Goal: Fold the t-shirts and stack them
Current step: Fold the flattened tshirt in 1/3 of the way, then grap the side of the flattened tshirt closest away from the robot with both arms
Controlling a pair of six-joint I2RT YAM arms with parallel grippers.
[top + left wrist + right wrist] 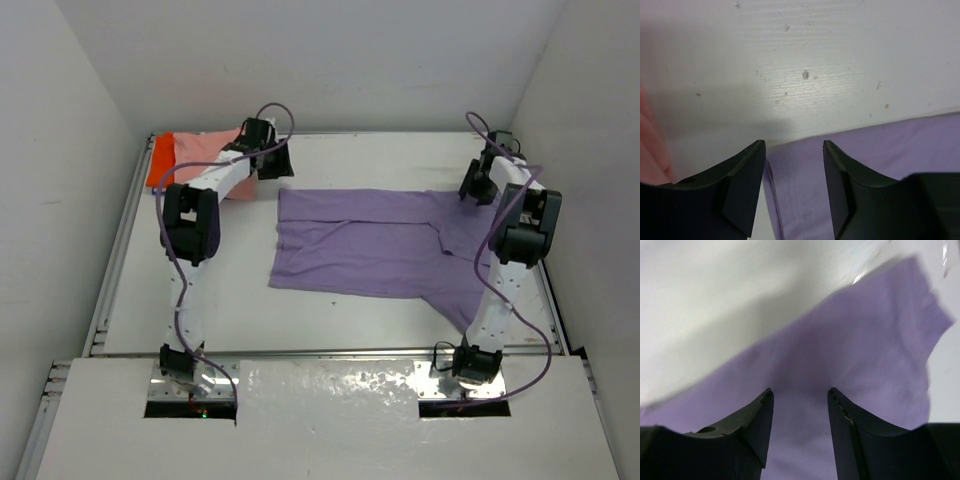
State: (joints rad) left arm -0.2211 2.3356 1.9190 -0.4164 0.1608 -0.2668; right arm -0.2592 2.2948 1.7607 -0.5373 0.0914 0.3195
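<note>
A purple t-shirt lies spread flat across the middle of the table. My left gripper is open just above its far left corner; the left wrist view shows the shirt's corner between the open fingers. My right gripper is open over the shirt's far right part; the right wrist view shows purple cloth under and between the fingers. A folded pink t-shirt lies on an orange one at the far left corner.
White walls close in the table on the left, far and right sides. A metal rail runs along the near edge of the table. The arms' bases stand at the near edge.
</note>
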